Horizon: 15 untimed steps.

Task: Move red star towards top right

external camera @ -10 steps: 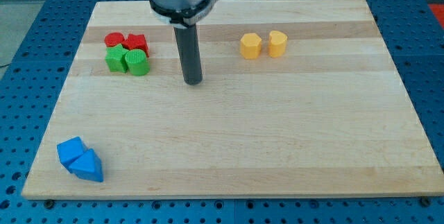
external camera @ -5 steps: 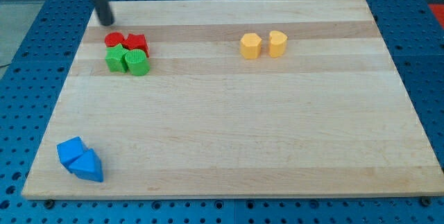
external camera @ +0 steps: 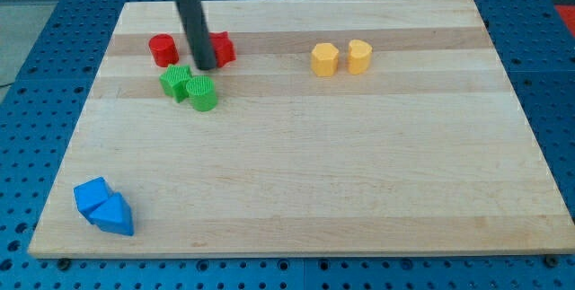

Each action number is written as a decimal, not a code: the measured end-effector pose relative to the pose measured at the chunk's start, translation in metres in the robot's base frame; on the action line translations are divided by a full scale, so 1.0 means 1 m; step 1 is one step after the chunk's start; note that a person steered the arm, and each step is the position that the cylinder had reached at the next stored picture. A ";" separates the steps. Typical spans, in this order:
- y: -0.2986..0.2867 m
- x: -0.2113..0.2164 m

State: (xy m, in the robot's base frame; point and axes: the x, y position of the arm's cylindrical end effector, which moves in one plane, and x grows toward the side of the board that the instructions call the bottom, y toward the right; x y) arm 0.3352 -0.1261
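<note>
The red star (external camera: 221,48) lies near the view's top left on the wooden board (external camera: 296,173), partly hidden behind my rod. My tip (external camera: 204,66) touches the board just left of the red star and right against it. A red cylinder (external camera: 163,49) stands apart to the tip's left. A green star (external camera: 176,83) and a green cylinder (external camera: 203,95) lie just below the tip, touching each other.
A yellow hexagon block (external camera: 324,58) and a yellow heart block (external camera: 359,57) sit side by side to the right of the red star. Two blue blocks, a cube (external camera: 92,196) and a triangle (external camera: 115,215), lie at the view's bottom left.
My tip swung from the board's middle up to the top left corner, then came down between the red blocks. The red star slid right; the red cylinder and green blocks shifted.
</note>
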 end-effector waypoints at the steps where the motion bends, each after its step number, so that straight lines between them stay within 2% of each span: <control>1: -0.004 -0.003; 2: -0.039 -0.003; 3: -0.042 -0.020; 4: 0.020 -0.040; 5: 0.104 -0.041; 6: 0.122 -0.041; 7: 0.071 -0.020; 8: 0.076 0.015; 9: 0.111 0.003; 10: 0.157 -0.033; 11: 0.208 -0.050; 12: 0.233 -0.053; 13: 0.231 -0.053; 14: 0.231 -0.039; 15: 0.257 -0.036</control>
State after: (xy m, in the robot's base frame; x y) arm 0.2991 0.1305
